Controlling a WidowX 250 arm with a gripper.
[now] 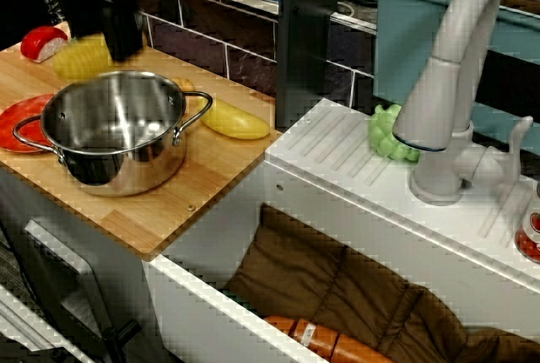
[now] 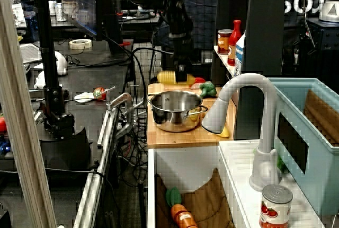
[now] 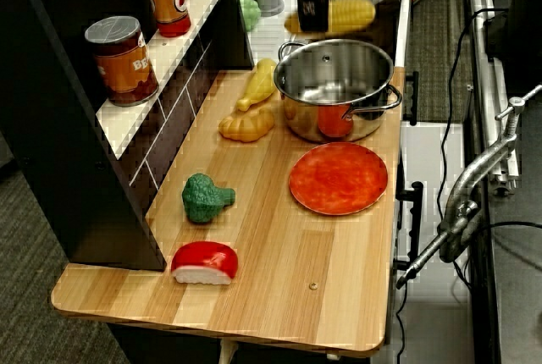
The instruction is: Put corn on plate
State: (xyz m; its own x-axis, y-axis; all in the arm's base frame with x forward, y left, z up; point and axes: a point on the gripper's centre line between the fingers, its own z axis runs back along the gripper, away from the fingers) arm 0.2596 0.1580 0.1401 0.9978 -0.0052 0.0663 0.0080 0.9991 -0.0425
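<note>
The yellow bumpy corn (image 1: 80, 61) hangs in the air, held at one end by my black gripper (image 1: 118, 46), which is partly open. It sits above the left back part of the steel pot (image 1: 114, 131). The red-orange plate (image 1: 17, 122) lies flat on the wooden counter just left of the pot, partly hidden behind it. In the view from the counter's end, the corn (image 3: 345, 14) and gripper (image 3: 315, 15) show above the pot (image 3: 334, 85), and the whole plate (image 3: 339, 178) lies on the near side of the pot.
A smooth yellow banana-like piece (image 3: 258, 85) and an orange-yellow piece (image 3: 246, 124) lie by the back wall beside the pot. A green broccoli (image 3: 206, 197) and a red-and-white piece (image 3: 204, 262) lie further along. The sink with a grey tap (image 1: 447, 84) is right of the counter.
</note>
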